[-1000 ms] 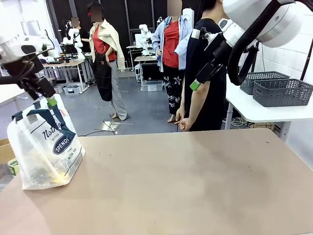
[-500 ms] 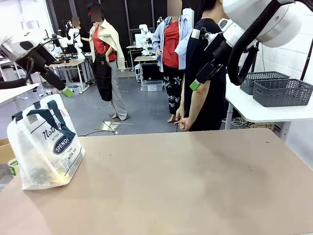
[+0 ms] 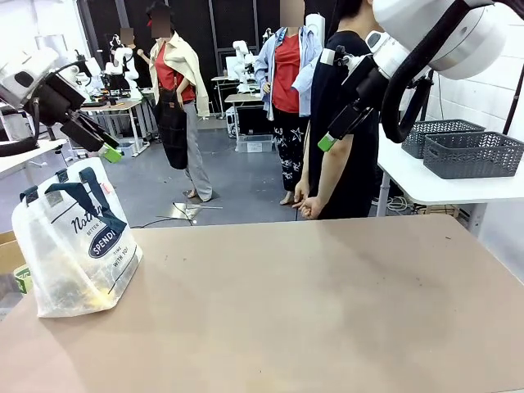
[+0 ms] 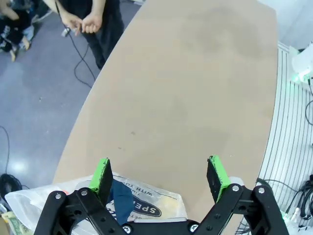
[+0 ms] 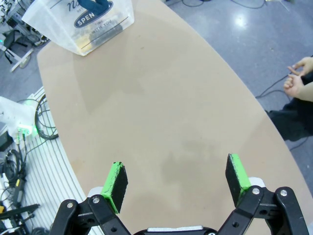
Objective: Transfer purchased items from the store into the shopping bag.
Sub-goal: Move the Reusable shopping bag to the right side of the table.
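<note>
The shopping bag (image 3: 75,241) stands on the table (image 3: 311,303), directly below the open, empty left hand (image 4: 159,176); the open right hand (image 5: 176,183) hangs well apart.

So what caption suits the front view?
Both robot hands raised open, left hand above the shopping bag, a person waiting.

**Colours on the table**

The shopping bag (image 3: 75,246) at the near left is translucent white, with navy blue straps, dark script and a navy oval logo lettered in white. The table (image 3: 311,303) is plain tan. Both grippers, left gripper (image 4: 160,177) and right gripper (image 5: 177,182), are black with 2 bright green pads each. Far right, 2 baskets (image 3: 471,151) are dark grey.
</note>
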Tool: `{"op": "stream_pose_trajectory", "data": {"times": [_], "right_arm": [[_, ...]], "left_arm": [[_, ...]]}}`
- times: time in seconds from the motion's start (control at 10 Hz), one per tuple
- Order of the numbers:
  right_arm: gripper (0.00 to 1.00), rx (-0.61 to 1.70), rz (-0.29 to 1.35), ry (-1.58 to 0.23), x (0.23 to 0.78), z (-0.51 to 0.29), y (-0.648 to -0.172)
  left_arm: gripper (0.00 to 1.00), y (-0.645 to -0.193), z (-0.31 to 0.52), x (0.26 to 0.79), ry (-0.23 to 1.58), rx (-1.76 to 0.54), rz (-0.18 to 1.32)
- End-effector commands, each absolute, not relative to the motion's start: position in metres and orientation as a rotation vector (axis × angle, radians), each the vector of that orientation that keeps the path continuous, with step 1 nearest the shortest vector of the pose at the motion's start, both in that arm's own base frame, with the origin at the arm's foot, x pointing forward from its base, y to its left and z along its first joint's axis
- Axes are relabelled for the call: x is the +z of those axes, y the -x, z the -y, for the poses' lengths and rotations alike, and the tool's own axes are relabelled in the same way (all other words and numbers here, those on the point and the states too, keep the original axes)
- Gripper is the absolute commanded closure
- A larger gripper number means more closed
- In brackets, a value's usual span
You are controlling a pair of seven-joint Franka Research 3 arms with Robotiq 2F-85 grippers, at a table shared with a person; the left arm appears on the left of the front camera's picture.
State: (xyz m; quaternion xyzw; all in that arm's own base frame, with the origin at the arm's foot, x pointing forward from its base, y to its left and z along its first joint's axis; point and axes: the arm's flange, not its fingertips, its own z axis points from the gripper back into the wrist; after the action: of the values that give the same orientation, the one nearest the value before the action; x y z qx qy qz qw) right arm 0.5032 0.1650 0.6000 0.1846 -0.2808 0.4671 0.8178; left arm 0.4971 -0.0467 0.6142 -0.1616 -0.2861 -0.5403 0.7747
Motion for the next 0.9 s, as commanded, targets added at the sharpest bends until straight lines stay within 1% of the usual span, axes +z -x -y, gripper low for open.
{"op": "stream_pose_trajectory", "data": {"times": [0.0, 0.1, 0.2, 0.8], "right_arm": [[0.00, 0.979, 0.593, -0.398, 0.601, -0.166, -0.504], [0.00, 0.979, 0.593, -0.398, 0.601, -0.166, -0.504], [0.00, 0.979, 0.593, -0.398, 0.601, -0.166, -0.504], [0.00, 0.979, 0.593, -0.398, 0.601, -0.166, -0.504]], "left_arm": [[0.00, -0.499, 0.041, 0.615, 0.343, -1.248, 0.662], [0.00, -0.497, 0.035, 0.614, 0.344, -1.235, 0.637], [0.00, -0.497, 0.046, 0.615, 0.338, -1.205, 0.629], [0.00, -0.497, 0.046, 0.615, 0.338, -1.205, 0.629]]}}
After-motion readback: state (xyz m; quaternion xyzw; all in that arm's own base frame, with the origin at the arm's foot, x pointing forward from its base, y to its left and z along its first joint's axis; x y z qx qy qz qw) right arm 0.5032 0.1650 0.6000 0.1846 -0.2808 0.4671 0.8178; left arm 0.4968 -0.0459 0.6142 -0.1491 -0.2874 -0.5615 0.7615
